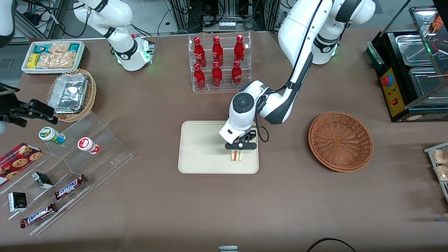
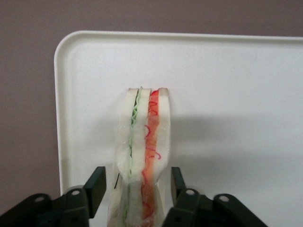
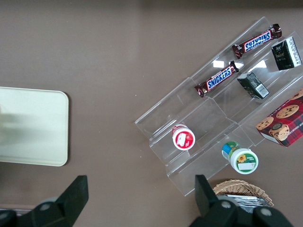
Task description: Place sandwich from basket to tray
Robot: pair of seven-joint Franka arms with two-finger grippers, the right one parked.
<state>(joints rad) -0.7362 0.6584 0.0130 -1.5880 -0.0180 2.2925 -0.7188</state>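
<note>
The sandwich (image 1: 237,155) stands on its edge on the cream tray (image 1: 203,147), near the tray's corner nearest the front camera on the working arm's side. My left gripper (image 1: 240,145) is right above it. In the left wrist view the sandwich (image 2: 144,137) sits on the tray (image 2: 227,94) between the fingers (image 2: 96,182), with a small gap on each side, so the gripper (image 2: 136,177) is open. The bread is pinched in where the pads were. The reddish-brown basket (image 1: 340,141) lies empty toward the working arm's end of the table.
A clear rack of red bottles (image 1: 220,63) stands farther from the front camera than the tray. Toward the parked arm's end are a tan wicker basket with a foil container (image 1: 71,93), a white snack bin (image 1: 52,56) and a clear stepped stand with snacks (image 1: 70,168). A black machine (image 1: 413,70) stands past the basket.
</note>
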